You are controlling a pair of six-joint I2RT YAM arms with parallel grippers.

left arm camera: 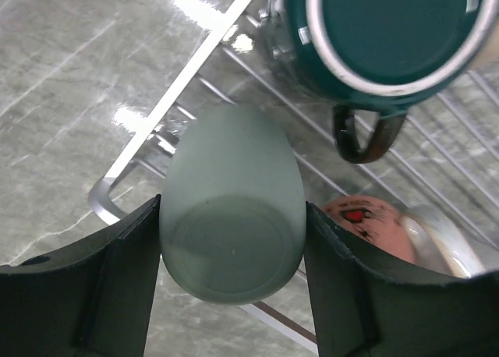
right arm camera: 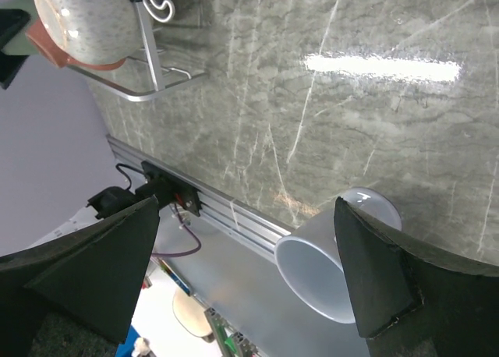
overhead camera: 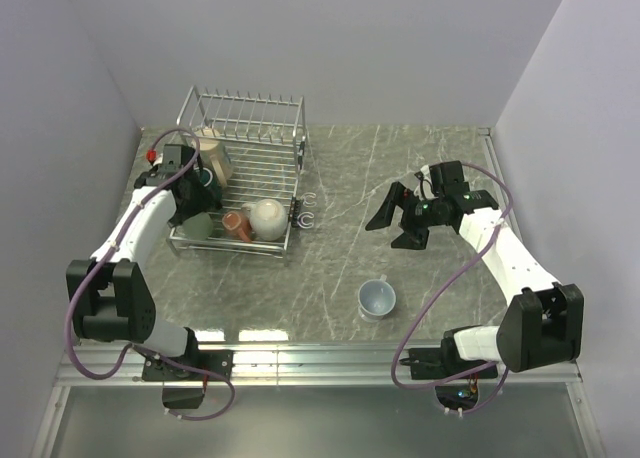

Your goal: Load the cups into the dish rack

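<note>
Pale green mug (left arm camera: 230, 232) clasped between left gripper (left arm camera: 232, 206) fingers, dark green mug (left arm camera: 390, 30) beyond, dish rack (left arm camera: 166, 101) wires beneath.

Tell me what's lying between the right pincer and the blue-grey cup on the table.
Nothing. The top view shows only bare marbled tabletop between the open right pincer and the blue-grey cup.

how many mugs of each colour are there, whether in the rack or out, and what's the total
tan mug: 1
dark green mug: 1
pale green mug: 1
red-brown mug: 1
cream mug: 1
light blue-grey mug: 1
total: 6
</note>
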